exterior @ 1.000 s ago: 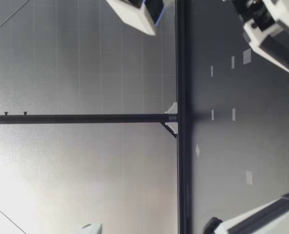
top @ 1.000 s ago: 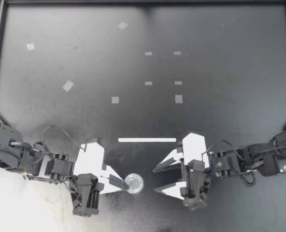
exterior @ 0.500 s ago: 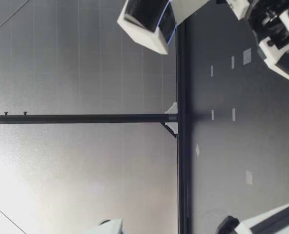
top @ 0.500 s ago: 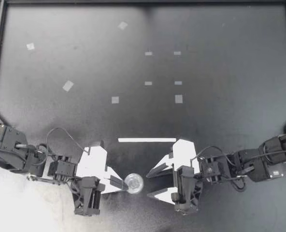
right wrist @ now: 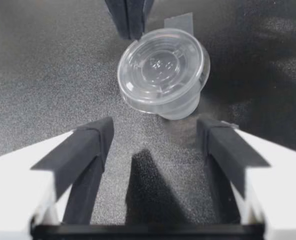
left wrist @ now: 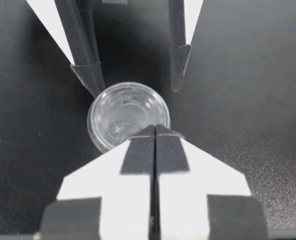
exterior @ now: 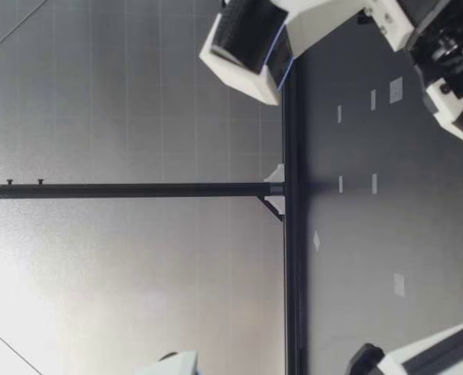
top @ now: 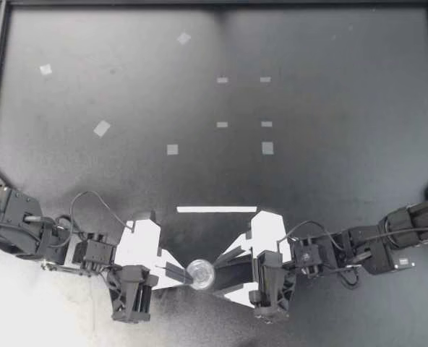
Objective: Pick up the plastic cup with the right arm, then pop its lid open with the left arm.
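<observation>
The matte black table [top: 330, 108] bears scattered small squares of pale tape [top: 102, 129], a long white strip [top: 220, 210] near its front edge, and a clear lidded cup [top: 200, 273] sitting tilted just in front of that strip.

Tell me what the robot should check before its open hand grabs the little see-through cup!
1. Left gripper pinches the clear cup by its rim: not ok, its closed tips only rest against it.
2. Right gripper is open wider than the cup: ok.
3. Cup is between the right fingers: not ok, it sits just ahead of their tips.
4. Cup is level: not ok, it looks tilted in the right wrist view.
5. A right finger is touching the cup's edge: not ok, there is space between them.
</observation>
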`<state>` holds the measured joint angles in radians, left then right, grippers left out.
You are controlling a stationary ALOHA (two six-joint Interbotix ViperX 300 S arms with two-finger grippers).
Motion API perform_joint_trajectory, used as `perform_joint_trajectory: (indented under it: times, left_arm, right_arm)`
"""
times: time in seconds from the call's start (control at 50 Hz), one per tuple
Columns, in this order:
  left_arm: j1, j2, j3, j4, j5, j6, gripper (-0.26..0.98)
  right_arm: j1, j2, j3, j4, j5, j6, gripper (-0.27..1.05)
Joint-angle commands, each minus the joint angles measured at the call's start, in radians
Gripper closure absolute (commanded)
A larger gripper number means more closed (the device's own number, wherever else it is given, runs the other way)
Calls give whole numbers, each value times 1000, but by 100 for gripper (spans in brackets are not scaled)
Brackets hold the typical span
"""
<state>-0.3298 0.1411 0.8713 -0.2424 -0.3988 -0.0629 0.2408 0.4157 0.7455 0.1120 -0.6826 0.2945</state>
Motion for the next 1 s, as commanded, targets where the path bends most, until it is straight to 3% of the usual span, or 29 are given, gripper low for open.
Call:
perform_joint_trajectory:
  times: [0.0,0.76,0.98]
  left_arm:
    - [-3,-12,-3,-2,-11,2,85]
    - [-2,29,18,-2,-75,-2,86]
    - [-2,29,18,-2,-75,-2,85]
  right_arm:
    - [8,-17,-12,2,-5,-2,11]
    - [2,12,-69,3,54,2,12]
    - [-3,11,-86,83,91,5,12]
